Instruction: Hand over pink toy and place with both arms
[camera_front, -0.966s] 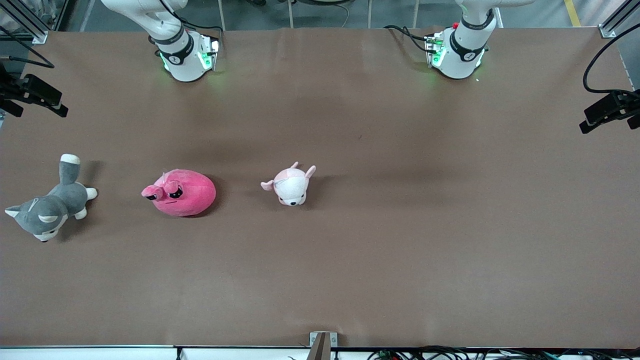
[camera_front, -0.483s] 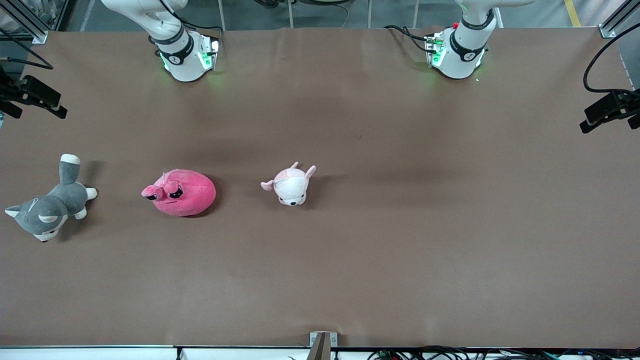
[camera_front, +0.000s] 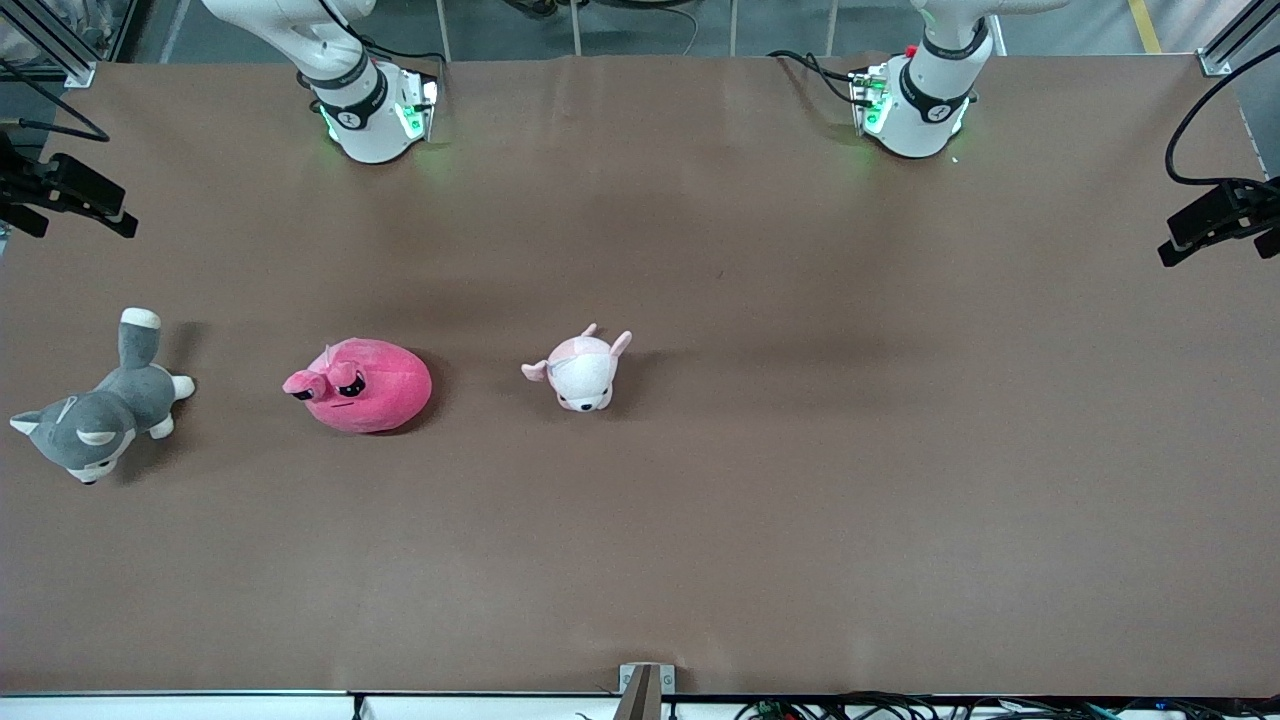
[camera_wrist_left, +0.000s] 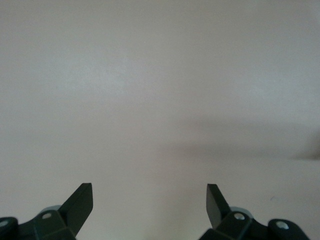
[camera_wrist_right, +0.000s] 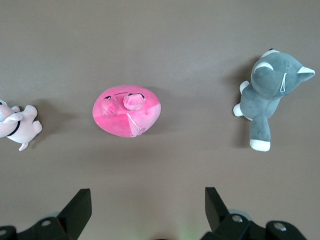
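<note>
Pink toy (camera_front: 362, 385) lies on the brown table (camera_front: 800, 500), toward the right arm's end, between a grey toy (camera_front: 95, 420) at that end and a small pale pink toy (camera_front: 580, 372) nearer the table's middle; all three sit in a rough row, well apart from each other, none touching; pink toy is a round plush blob, face turned toward the grey toy and a bit toward the front camera; right gripper (camera_wrist_right: 147, 210) is up in the air, fingers wide apart with nothing between them, and its wrist view looks straight down on the pink toy (camera_wrist_right: 127, 110), with the grey toy (camera_wrist_right: 270, 95) and part of the pale pink toy (camera_wrist_right: 17, 125) also in frame; left gripper (camera_wrist_left: 149, 202) also has its fingers wide apart on nothing, over bare table only, no toy in its wrist view; in the front view the bases and lower links of both arms show, hands at the side edges of the frame; step in hand can't be pinned down: toy flat on the table with both grippers high fits the pickup yet to come, and fits equally a toy already set down with the arms pulled back; no target spot is marked, so where it should end up can't be judged; if a grasp does follow, plush is soft and rounded, so fingers would need to straddle its narrower width and squeeze into the body.
</note>
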